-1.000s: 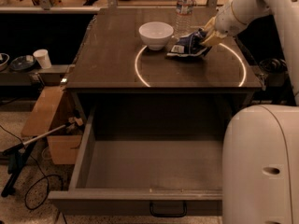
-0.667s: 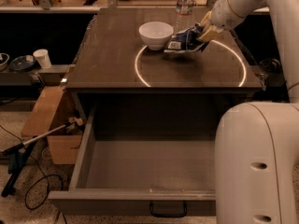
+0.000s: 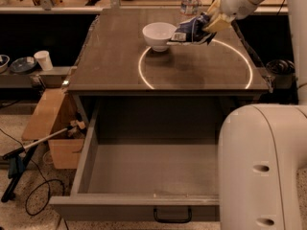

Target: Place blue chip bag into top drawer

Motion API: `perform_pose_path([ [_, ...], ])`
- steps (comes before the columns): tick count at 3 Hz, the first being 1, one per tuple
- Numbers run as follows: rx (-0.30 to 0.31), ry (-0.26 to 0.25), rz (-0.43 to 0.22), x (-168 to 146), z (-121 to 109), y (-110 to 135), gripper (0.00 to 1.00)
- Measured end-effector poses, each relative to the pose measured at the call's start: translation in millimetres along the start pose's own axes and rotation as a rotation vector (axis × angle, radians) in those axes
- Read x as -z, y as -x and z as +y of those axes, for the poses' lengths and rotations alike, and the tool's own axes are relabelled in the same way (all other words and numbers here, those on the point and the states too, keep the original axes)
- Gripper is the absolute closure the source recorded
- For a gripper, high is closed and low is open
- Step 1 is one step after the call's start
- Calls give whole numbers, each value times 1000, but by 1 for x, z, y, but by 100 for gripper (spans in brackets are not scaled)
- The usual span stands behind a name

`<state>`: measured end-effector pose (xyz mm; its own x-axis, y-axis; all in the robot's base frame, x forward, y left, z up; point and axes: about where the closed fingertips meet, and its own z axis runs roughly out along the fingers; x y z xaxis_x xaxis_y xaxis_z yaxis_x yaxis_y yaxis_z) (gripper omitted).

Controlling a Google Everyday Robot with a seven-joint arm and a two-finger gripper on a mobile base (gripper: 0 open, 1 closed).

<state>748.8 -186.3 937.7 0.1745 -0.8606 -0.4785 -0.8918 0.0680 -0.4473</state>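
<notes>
The tool (image 3: pixel 205 27) is clamped on the bag (image 3: pixel 188 32), gripping its right end. The bag hangs just right of the bowl (image 3: pixel 159 34), its left tip close to the bowl's rim; whether they touch cannot be told. A shadow lies on the surface (image 3: pixel 115 61) below the bag. A bottle (image 3: pixel 191 2) stands behind and right of the bowl. The drawer (image 3: pixel 153 171) is pulled open well in front of the bowl and lower, its grey floor bare, with the handle (image 3: pixel 171 216) on its front.
</notes>
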Motion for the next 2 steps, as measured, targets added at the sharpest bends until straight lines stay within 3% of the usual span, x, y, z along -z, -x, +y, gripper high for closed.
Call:
perform_pose_path([
  [1, 5, -12, -48, 20, 5, 2, 100],
  [2, 5, -12, -48, 20, 5, 2, 100],
])
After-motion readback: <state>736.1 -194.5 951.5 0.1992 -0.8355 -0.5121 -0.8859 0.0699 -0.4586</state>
